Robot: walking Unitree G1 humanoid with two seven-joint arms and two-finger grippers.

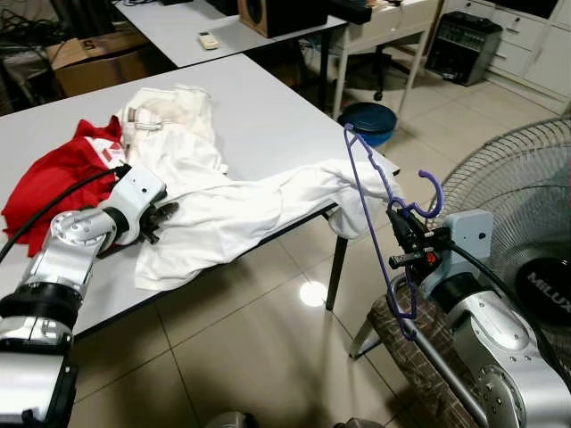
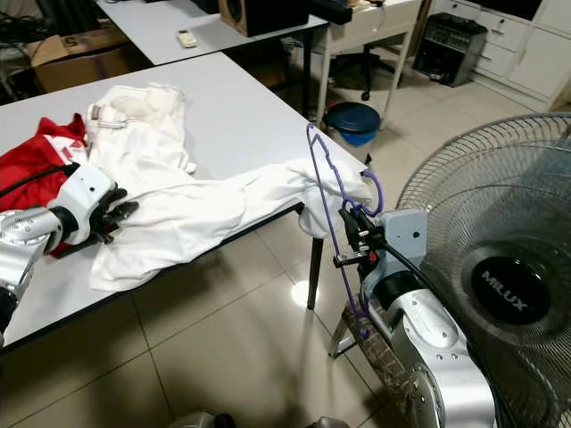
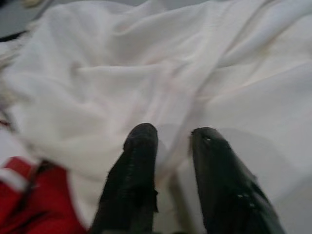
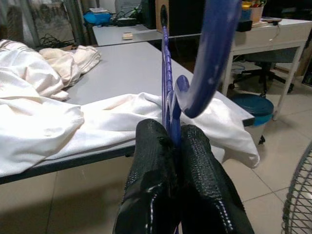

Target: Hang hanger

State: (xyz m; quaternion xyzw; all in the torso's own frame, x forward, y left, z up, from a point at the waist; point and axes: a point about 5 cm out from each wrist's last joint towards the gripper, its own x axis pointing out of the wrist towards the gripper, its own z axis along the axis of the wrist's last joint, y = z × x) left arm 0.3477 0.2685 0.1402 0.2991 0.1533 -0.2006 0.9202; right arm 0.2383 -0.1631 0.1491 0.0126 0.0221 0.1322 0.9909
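A purple plastic hanger stands upright off the table's right corner, its hook curling beside my right gripper, which is shut on the hanger's neck. A white garment lies spread over the grey table, and one end droops over the corner right behind the hanger. My left gripper is over the garment's left part. In the left wrist view its two black fingers stand a little apart, open, above the white cloth.
A red garment lies at the table's left, under the white one. A large floor fan stands close on the right, a chair with a patterned seat below my right arm, and a blue bin beyond the corner.
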